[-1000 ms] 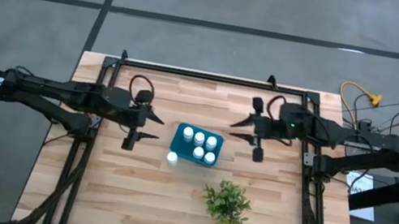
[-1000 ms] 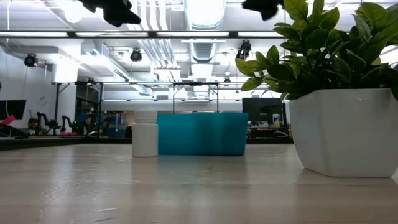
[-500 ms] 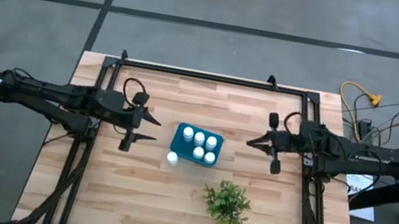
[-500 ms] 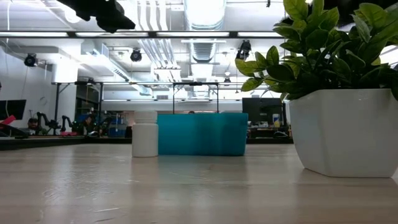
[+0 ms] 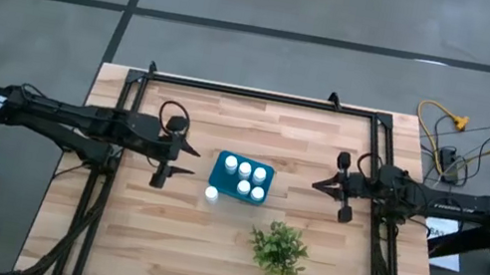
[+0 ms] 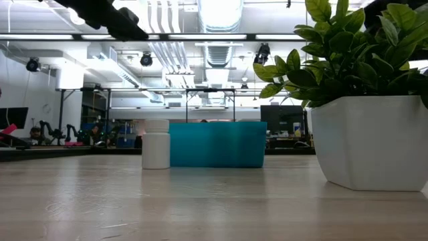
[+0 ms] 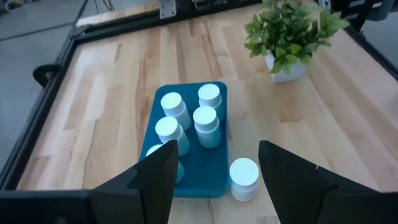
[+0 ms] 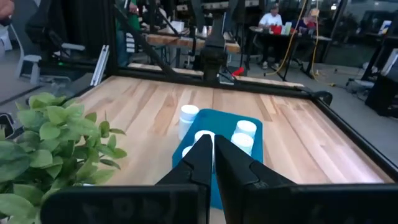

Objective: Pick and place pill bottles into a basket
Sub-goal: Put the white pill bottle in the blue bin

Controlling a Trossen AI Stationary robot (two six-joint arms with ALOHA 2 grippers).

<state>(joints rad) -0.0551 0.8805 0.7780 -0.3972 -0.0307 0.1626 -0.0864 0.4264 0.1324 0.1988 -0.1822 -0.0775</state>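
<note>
The teal basket (image 5: 240,178) lies mid-table with several white pill bottles (image 5: 246,170) standing in it. One more pill bottle (image 5: 212,193) stands on its base on the wood at the basket's near left corner, also seen in the low view (image 6: 156,144) and the left wrist view (image 7: 243,178). My left gripper (image 5: 184,160) hovers open just left of the basket, raised off the table, its fingers (image 7: 160,174) framing the basket (image 7: 193,171). My right gripper (image 5: 318,184) is shut and empty, right of the basket (image 8: 254,134).
A leafy plant in a white pot (image 5: 279,249) stands near the front, right of the basket; in the low view its pot (image 6: 371,140) fills the right side. A black frame (image 5: 253,91) borders the table's far and side edges. Bare wood lies left and front.
My right gripper has drawn back from beside the basket toward the table's right edge and sunk lower, and its fingers have shut with nothing in them. The bottles and the basket stay where they were.
</note>
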